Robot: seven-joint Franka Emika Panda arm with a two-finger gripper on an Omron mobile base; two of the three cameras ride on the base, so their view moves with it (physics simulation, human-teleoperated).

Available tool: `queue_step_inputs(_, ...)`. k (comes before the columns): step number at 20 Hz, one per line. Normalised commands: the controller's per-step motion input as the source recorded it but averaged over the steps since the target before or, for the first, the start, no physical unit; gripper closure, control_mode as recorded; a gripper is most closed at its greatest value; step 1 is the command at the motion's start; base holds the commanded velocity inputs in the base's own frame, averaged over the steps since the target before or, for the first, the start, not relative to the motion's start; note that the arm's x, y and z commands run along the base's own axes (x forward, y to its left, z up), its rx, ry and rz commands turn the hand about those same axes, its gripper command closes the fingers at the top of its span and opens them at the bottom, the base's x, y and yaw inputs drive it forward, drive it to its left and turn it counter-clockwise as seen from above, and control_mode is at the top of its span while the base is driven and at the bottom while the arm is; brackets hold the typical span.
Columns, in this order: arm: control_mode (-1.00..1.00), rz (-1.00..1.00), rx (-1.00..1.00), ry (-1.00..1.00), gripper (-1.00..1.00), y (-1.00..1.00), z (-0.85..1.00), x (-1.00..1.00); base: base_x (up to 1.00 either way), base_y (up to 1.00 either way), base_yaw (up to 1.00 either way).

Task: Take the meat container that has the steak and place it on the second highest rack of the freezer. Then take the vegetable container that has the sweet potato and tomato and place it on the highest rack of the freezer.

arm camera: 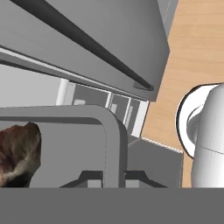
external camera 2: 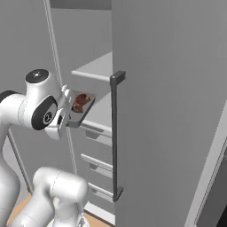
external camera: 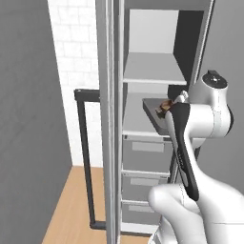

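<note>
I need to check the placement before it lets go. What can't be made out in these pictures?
- Whether the meat container rests on the second highest rack: left base view, the arm covers its near end.
- The gripper fingers' hold on the rim: hand view, bottom band cuts them off.
- Whole steak: hand view, left edge crops it.
- The highest rack depth: right base view, freezer door hides it.

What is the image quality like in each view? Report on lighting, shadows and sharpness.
Left base view: flat even light, slightly soft edges, the freezer interior's right wall dark. Right base view: uniform grey, no glare, the steak small and slightly blurred. Hand view: sharper, the meat container rim looms large, close up.
</note>
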Motion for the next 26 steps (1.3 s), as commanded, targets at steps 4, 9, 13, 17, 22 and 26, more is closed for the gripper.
queue_step_inputs(4,1.0,0.0,0.0,0.0,1.0,0.0,0.0,0.0,0.29,0.23,-0.23)
queue_step_inputs(9,1.0,0.0,0.0,0.0,1.0,0.0,0.0,0.0,0.19,0.15,-0.15)
queue_step_inputs(13,1.0,0.0,0.0,0.0,1.0,0.0,0.0,0.0,0.2,0.05,-0.14)
queue_step_inputs(17,1.0,0.0,0.0,0.0,1.0,0.0,0.0,0.0,0.35,0.15,-0.14)
queue_step_inputs(22,1.0,0.0,0.0,0.0,1.0,0.0,0.0,0.0,0.5,0.26,-0.13)
queue_step_inputs(26,1.0,0.0,0.0,0.0,1.0,0.0,0.0,0.0,0.29,0.19,-0.09)
